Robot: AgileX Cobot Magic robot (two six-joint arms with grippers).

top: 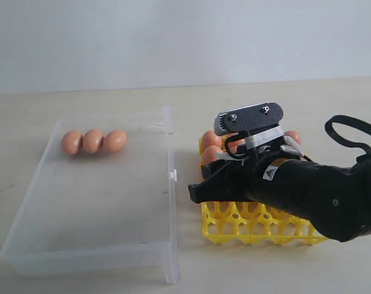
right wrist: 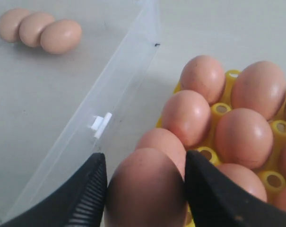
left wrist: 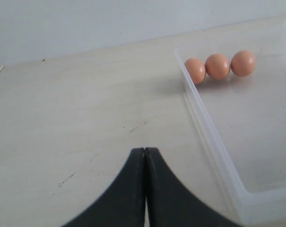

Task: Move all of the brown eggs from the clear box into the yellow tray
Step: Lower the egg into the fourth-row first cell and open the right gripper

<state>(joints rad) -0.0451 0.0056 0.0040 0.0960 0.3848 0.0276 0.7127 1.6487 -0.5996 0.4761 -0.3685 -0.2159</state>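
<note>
Three brown eggs (top: 93, 141) lie side by side in a row at the far end of the clear box (top: 171, 184); the left wrist view also shows these eggs (left wrist: 217, 65). Several more eggs (right wrist: 242, 137) fill cells at the far side of the yellow tray (top: 252, 229). My right gripper (right wrist: 143, 158) is shut on one brown egg (right wrist: 145, 198), both fingers against its sides, over the tray's edge nearest the box. In the exterior view the right gripper (top: 200, 190) hides that egg. My left gripper (left wrist: 144, 151) is shut on nothing, above bare table beside the box.
The box (right wrist: 86, 137) has a small white clip (right wrist: 100, 124) on the wall facing the tray, with a narrow strip of table between box and tray. The near rows of the tray (top: 234, 228) show bare cells. A pale wall stands behind the table.
</note>
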